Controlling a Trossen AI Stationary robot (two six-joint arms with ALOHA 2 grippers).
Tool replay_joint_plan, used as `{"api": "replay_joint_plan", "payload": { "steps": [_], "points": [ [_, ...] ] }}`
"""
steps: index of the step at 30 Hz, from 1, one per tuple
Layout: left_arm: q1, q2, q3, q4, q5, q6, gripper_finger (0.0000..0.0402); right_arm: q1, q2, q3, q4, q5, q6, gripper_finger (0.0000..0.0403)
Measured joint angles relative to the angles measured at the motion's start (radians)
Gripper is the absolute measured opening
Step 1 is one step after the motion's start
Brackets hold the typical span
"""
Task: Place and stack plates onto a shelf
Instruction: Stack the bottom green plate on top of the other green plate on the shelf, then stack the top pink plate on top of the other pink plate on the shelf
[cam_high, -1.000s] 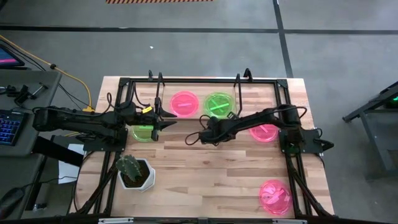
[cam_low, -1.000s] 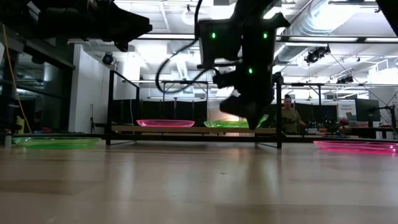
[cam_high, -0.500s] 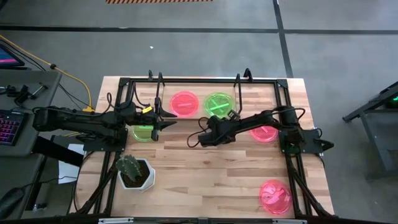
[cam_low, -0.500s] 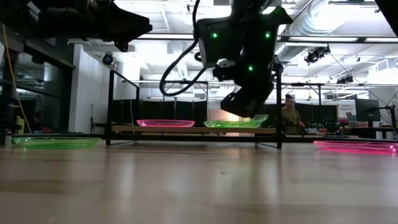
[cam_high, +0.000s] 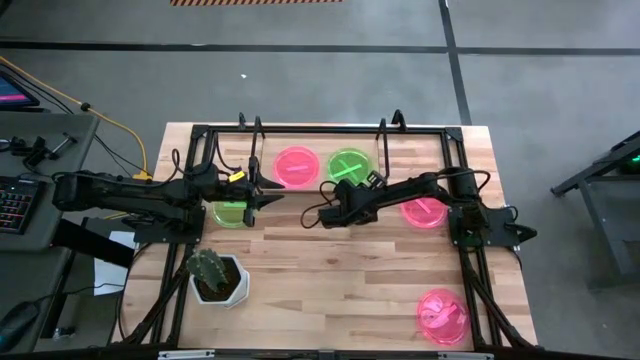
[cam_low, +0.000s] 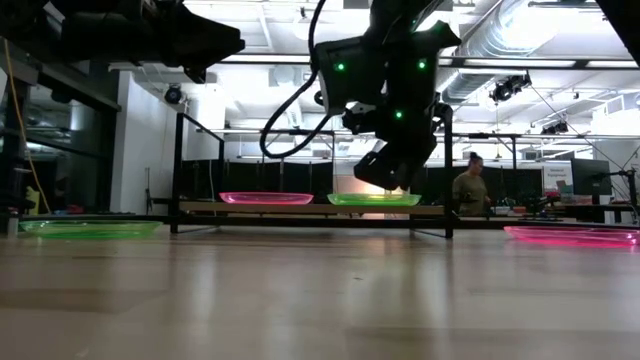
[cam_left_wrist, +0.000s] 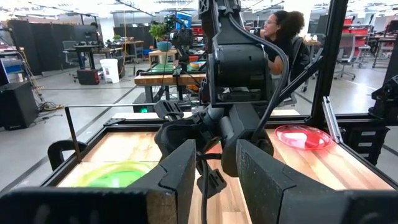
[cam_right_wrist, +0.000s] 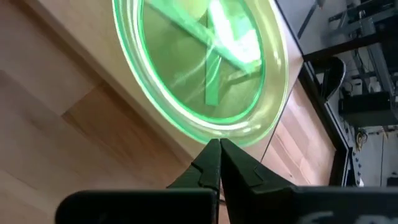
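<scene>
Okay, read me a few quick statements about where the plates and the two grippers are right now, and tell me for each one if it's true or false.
1. A green plate and a pink plate lie side by side on the shelf. True.
2. The right gripper is wide open. False: its fingers are shut, near the green plate's rim.
3. The cactus pot stands on the shelf. False: it stands on the table.
4. The left gripper is over another green plate. True.

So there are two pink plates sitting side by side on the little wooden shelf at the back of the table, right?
Not quite: only one of them is pink. The high view shows a pink plate and a green plate side by side on the shelf; the low view shows the same pair.
</scene>
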Motion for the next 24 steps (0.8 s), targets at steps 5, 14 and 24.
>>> {"api": "replay_joint_plan", "payload": {
  "steps": [5,14,24],
  "points": [
    [0.0,0.0,0.0,0.0,0.0,0.0,0.0105,0.02,-0.005,-0.001,-0.01,0.046,-0.001,0.0],
    [0.0,0.0,0.0,-0.009,0.001,-0.004,0.0105,0.157,-0.129,-0.02,-0.019,0.074,-0.105,0.0],
    [0.0,0.0,0.0,-0.008,0.002,-0.014,0.0105,0.269,-0.596,-0.464,0.47,-0.02,-0.169,0.0]
  ]
}}
